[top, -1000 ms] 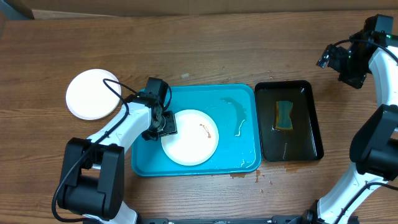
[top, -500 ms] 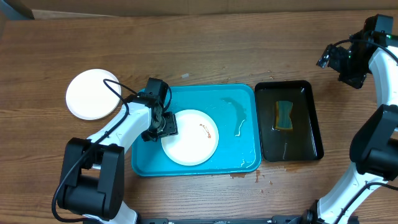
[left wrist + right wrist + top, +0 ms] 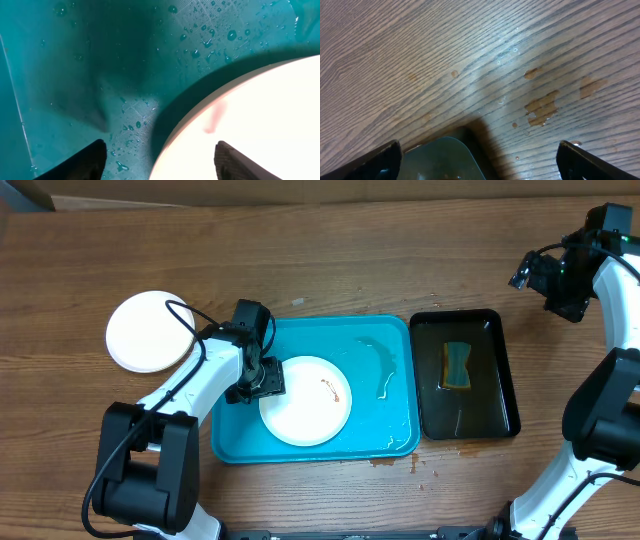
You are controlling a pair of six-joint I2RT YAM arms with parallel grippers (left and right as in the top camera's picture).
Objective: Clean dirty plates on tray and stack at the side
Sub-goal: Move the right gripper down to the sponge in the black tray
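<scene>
A white plate (image 3: 306, 400) with a small brown-orange smear lies in the turquoise tray (image 3: 390, 425). My left gripper (image 3: 262, 382) is open, low over the plate's left rim; in the left wrist view (image 3: 159, 162) one fingertip stands over the wet tray floor (image 3: 75, 65) and the other over the plate (image 3: 250, 115). A second white plate (image 3: 148, 331) lies on the table left of the tray. The green-rimmed plate is out of view. My right gripper (image 3: 530, 275) is open and empty, high over the table at the far right.
A black tray (image 3: 500, 380) holding water and a blue-yellow sponge (image 3: 457, 366) stands right of the turquoise tray; its corner (image 3: 445, 160) shows in the right wrist view. Water pools in the turquoise tray. Brown spots lie on the wood (image 3: 542, 105).
My left gripper has shifted very slightly up and away along the plate's left rim. The right arm has not moved.
</scene>
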